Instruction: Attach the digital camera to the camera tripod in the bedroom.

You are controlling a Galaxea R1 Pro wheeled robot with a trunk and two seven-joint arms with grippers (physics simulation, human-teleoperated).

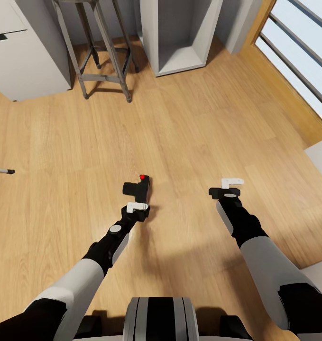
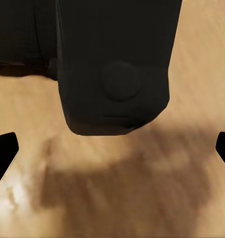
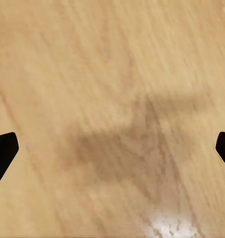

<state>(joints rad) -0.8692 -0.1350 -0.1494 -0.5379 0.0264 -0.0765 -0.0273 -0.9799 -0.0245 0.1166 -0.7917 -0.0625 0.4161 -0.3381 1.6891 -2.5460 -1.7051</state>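
While the left fingers (image 2: 5, 151) stand wide apart, the digital camera (image 1: 137, 187) lies just beyond them, ungripped.

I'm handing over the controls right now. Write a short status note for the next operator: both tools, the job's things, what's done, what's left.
Left tool: open, right behind the digital camera, which sits on the wood floor; the left wrist view shows the camera ahead of spread fingers, not gripped.
Right tool: open, empty, over bare floor.
Tripod: a thin leg tip with black foot at the head view's left edge may belong to it.
Done: nothing attached.
Left: grasp camera, reach the tripod, mount camera.
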